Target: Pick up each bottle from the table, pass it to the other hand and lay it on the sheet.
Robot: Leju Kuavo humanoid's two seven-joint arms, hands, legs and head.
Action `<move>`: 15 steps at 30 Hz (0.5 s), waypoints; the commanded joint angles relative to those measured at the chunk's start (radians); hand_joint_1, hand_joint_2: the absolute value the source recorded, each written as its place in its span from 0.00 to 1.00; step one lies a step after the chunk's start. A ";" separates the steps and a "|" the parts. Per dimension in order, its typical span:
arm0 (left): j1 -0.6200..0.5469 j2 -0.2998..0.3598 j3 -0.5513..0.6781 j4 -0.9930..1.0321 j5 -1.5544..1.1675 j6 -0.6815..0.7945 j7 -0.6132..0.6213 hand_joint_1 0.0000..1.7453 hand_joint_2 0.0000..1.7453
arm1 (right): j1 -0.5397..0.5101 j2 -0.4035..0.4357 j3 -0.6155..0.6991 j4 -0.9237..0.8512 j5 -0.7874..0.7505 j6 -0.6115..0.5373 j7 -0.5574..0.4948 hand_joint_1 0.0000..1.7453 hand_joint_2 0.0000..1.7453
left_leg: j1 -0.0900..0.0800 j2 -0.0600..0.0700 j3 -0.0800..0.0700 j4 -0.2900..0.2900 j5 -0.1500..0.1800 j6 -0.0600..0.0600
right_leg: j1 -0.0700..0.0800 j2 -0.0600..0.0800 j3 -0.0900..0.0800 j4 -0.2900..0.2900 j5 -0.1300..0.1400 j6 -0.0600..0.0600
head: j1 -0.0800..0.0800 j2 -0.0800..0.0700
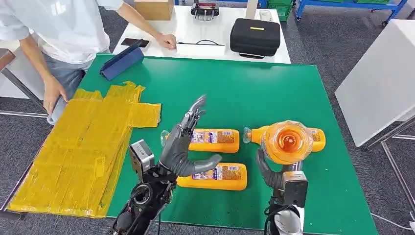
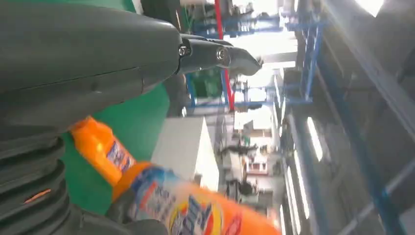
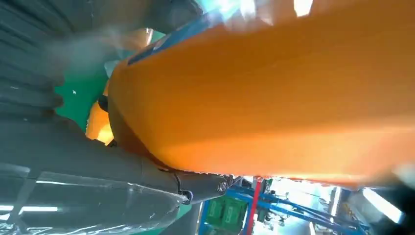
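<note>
Green-topped table (image 1: 254,88), workshop floor around it. Right hand (image 1: 268,171) grips an orange plastic bottle (image 1: 288,142) lifted base-up toward the camera. Left hand (image 1: 182,147) is raised with fingers spread, holding nothing. Judgement: hand-over pending. Three more orange labelled bottles lie on the table: (image 1: 215,176), (image 1: 211,140), (image 1: 317,138). Yellow crinkled plastic sheet (image 1: 78,156) at left carries none; a person (image 1: 58,29) stands beyond.

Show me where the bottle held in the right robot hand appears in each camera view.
Head view: held bottle, lifted right of centre, its round end facing the camera.
Left wrist view: blurred orange bottle at the bottom edge; cannot tell if it is this one.
Right wrist view: held bottle across most of the picture.
Shared landmark: green table.
</note>
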 commanded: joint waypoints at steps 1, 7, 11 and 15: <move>-0.008 0.047 -0.159 0.022 -0.019 -0.056 0.036 0.00 1.00 | -0.056 -0.008 0.023 0.107 -0.022 -0.003 -0.009 1.00 1.00 | 0.001 0.001 0.004 -0.001 -0.001 -0.002 | 0.001 0.001 0.004 -0.002 -0.001 -0.002 | 0.000 0.000; -0.042 0.037 -0.178 0.137 -0.041 0.011 0.058 0.00 1.00 | -0.073 -0.013 0.028 0.124 -0.028 -0.003 -0.007 1.00 1.00 | 0.001 0.002 0.005 -0.002 -0.001 -0.003 | 0.001 0.001 0.005 -0.003 0.000 -0.003 | 0.000 0.000; -0.067 0.032 -0.186 0.217 -0.043 0.023 0.061 0.00 1.00 | -0.095 -0.013 0.024 0.149 -0.034 -0.009 -0.006 1.00 1.00 | 0.001 0.001 0.003 -0.001 0.000 -0.002 | 0.001 0.000 0.003 -0.002 0.000 -0.002 | 0.000 0.000; -0.073 0.020 -0.206 0.267 -0.044 0.030 0.056 0.00 1.00 | -0.122 -0.002 0.015 0.199 -0.022 -0.052 0.001 1.00 1.00 | 0.000 0.001 0.003 -0.001 0.000 -0.002 | 0.001 0.001 0.003 -0.002 0.000 -0.001 | 0.000 0.000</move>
